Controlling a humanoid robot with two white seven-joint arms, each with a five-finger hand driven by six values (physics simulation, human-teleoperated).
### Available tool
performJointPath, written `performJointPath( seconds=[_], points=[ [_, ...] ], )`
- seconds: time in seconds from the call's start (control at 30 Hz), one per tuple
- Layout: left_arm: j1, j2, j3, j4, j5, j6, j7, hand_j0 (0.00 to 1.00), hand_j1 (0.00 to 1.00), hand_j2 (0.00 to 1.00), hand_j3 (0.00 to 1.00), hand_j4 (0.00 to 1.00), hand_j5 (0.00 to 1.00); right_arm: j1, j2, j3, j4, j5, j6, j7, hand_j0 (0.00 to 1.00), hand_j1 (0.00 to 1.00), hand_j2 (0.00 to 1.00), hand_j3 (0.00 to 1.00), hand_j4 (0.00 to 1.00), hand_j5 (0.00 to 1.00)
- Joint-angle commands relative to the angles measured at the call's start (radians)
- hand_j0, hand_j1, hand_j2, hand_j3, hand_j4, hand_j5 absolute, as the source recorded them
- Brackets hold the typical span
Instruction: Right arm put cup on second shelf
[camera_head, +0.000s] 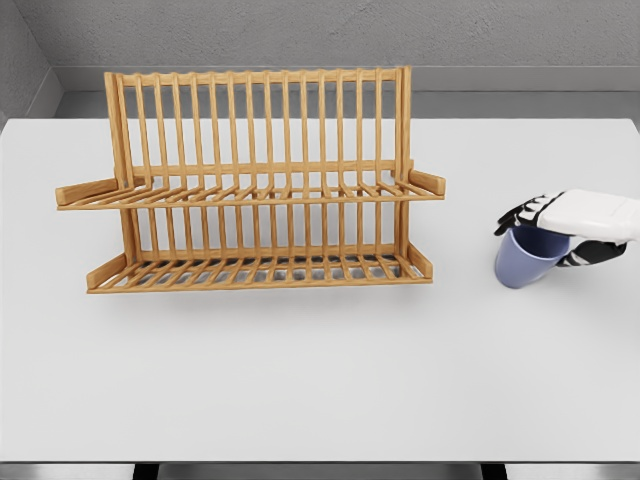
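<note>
Cup (524, 262), lavender-blue, is sitting tilted in the right hand (556, 228), whose fingers are wrapping around its rim, out over the white table (320, 380), well to the right of the wooden two-tier rack (250, 185).

Right hand (548, 228), fingers curled, grasping

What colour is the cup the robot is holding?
The cup is a soft blue-purple, held by the right hand. The head view shows it best.
</note>
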Motion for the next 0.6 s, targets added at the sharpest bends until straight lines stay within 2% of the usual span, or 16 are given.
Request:
performJointPath(
  seconds=[0.0, 0.57],
  points=[
    [0.0, 0.0, 0.0, -0.001, 0.0, 0.0, 0.0, 1.0, 1.0, 1.0, 1.0, 1.0, 1.0, 0.0, 0.0, 0.007, -0.002, -0.003, 0.0, 0.002, 0.6, 0.6, 0.6, 0.6, 0.6, 0.6],
    [0.0, 0.0, 0.0, 0.0, 0.0, 0.0, 0.0, 1.0, 1.0, 1.0, 1.0, 1.0, 1.0, -0.063, -0.011, -0.024, -0.009, 0.0, 0.0, 0.002, 0.6, 0.6, 0.6, 0.6, 0.6, 0.6]
  ],
)
